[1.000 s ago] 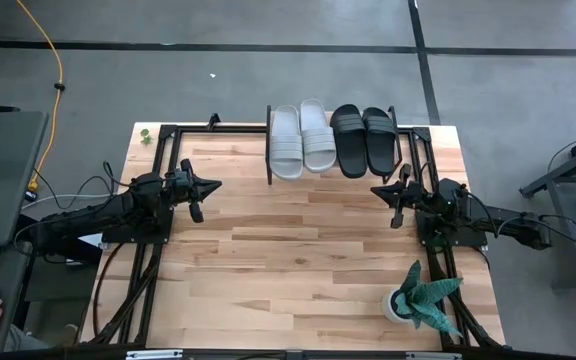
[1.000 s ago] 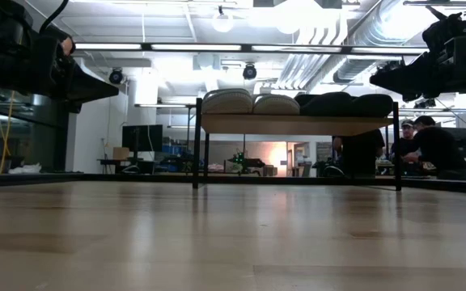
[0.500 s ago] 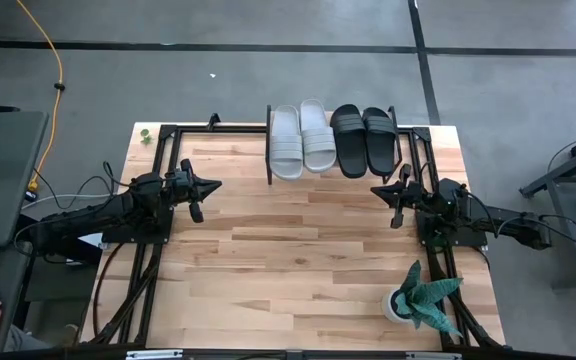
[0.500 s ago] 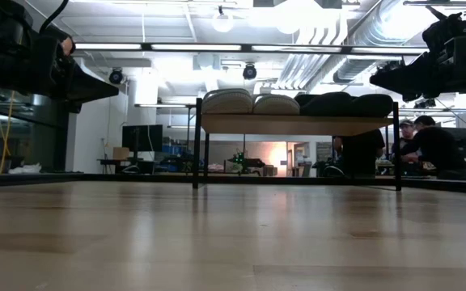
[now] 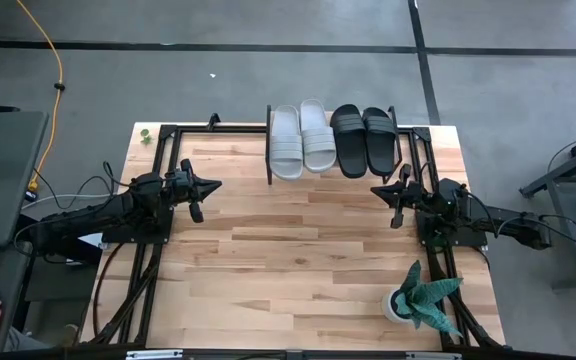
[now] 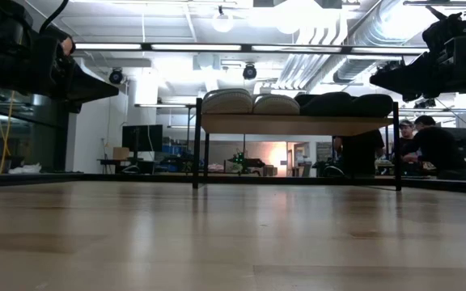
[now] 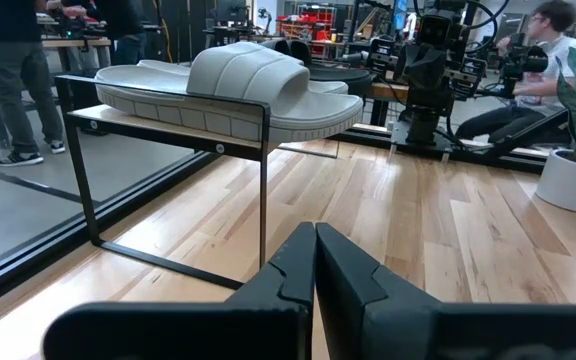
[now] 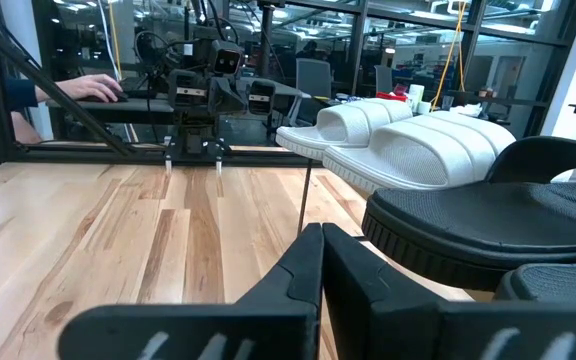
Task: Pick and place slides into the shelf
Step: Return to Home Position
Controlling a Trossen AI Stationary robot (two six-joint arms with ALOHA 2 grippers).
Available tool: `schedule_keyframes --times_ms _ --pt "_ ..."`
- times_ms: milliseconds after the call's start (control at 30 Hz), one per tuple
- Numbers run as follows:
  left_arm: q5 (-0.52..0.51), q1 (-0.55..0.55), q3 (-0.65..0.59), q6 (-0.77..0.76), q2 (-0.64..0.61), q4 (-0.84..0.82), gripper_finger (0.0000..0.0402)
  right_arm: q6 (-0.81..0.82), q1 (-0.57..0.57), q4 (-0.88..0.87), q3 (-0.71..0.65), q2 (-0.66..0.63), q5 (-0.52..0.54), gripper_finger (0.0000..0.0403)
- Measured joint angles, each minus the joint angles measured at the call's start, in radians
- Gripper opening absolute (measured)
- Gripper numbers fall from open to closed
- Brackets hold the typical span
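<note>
Tabletop (image 5: 288, 250): plant (image 5: 420, 297) well apart from shelf (image 6: 298, 124)

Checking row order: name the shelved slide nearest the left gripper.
The pale grey-green slide at the row's end toward the left gripper; the other three lie farther off.

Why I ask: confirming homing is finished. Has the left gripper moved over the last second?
No. In the high view the left gripper sits at the same offset from the shelf as one second ago.
</note>
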Motion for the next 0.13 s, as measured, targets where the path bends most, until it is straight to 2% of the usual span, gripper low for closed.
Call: schedule_keyframes --times_ms 133 --pt "0.0 0.0 0.0 0.0 0.0 0.0 0.0001 0.0 0.0 0.0 0.0 0.0 0.0 0.0"
